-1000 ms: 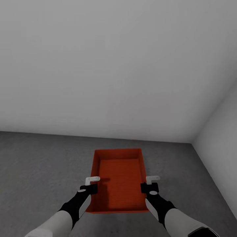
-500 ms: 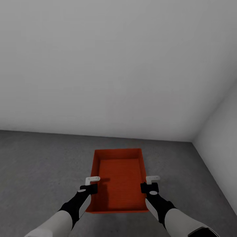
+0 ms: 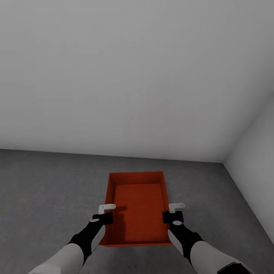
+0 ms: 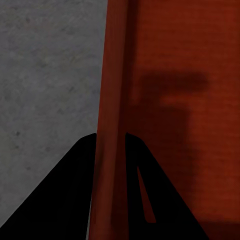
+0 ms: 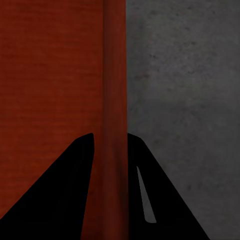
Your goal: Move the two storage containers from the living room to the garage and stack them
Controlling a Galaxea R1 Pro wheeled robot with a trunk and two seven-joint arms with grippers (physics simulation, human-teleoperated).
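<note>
1. Left wrist view: the left gripper (image 4: 111, 142) pinches the storage container's (image 4: 170, 65) long wall, one dark finger on each side.
2. Right wrist view: the right gripper (image 5: 111, 141) clamps the opposite wall likewise (both fingertips in plain view).
3. Head view: the storage container (image 3: 137, 213) sits over the concrete floor (image 3: 45, 186) near the garage corner; whether it touches is unclear.

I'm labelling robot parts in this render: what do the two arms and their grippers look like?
Both arms match: smooth white forearm shells that taper into black wrist sections. The left gripper and right gripper each have a black blocky body with a small pale oval mark and a short white bracket-shaped finger on top. In the wrist views the fingers show as plain black wedges. No cables or lettering can be made out.
</note>
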